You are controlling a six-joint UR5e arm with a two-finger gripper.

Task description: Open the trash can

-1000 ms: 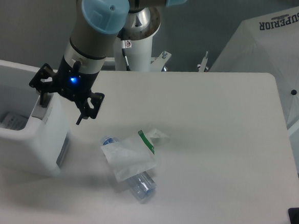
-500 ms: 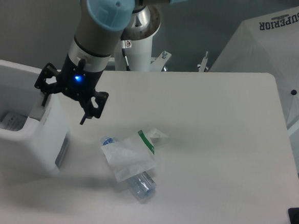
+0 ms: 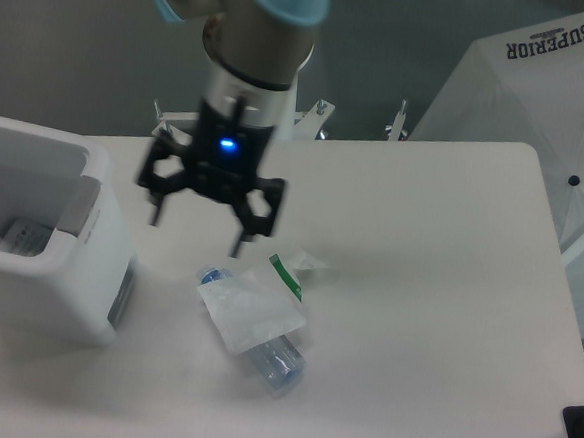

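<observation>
Trash can (image 3: 43, 262) lid up, jaws spread above table (image 3: 417, 288), bottle (image 3: 268, 353) under bag (image 3: 250, 311)

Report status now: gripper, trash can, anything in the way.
Gripper open, empty, hanging between trash can and bottle. Trash can open on top. Bottle under bag, beside the can.

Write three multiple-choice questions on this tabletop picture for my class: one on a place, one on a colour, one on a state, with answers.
1. Where is the bin?
A. left edge of the table
B. right edge
C. on the floor

2. What colour is the stripe on the bag over the bottle?
A. red
B. green
C. yellow

3. How is the pincer?
A. shut on the bottle
B. shut on the bag
C. open and empty

Answers: 1 A, the bin stands at the table's left side. 2 B, a green band crosses the bag's top. 3 C, its fingers are spread with nothing between them.
</observation>
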